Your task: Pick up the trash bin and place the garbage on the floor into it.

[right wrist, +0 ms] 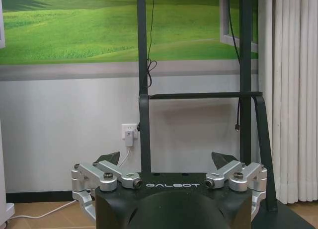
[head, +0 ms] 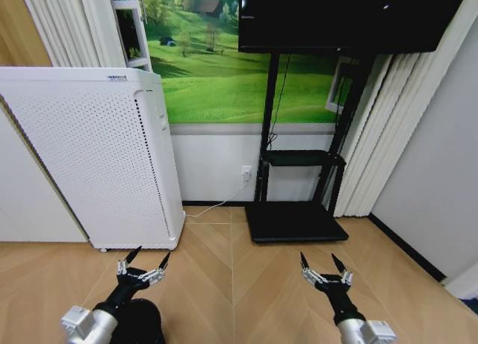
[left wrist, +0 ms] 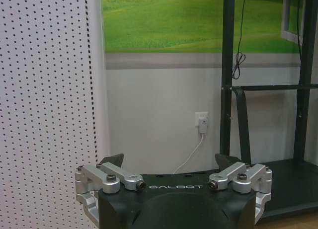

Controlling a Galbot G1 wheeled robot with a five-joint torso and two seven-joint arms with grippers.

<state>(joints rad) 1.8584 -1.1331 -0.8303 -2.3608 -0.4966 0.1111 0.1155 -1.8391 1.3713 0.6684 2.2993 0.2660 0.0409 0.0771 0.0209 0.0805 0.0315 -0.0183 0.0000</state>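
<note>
Wooden floor: trash bin under left gripper's spread jaws.

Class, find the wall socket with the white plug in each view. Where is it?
Head view: wall socket low on the wall, between white appliance and black stand.
Left wrist view: socket beside the stand's post.
Right wrist view: socket beside the same post.
Shared landmark: the black stand's post.
</note>
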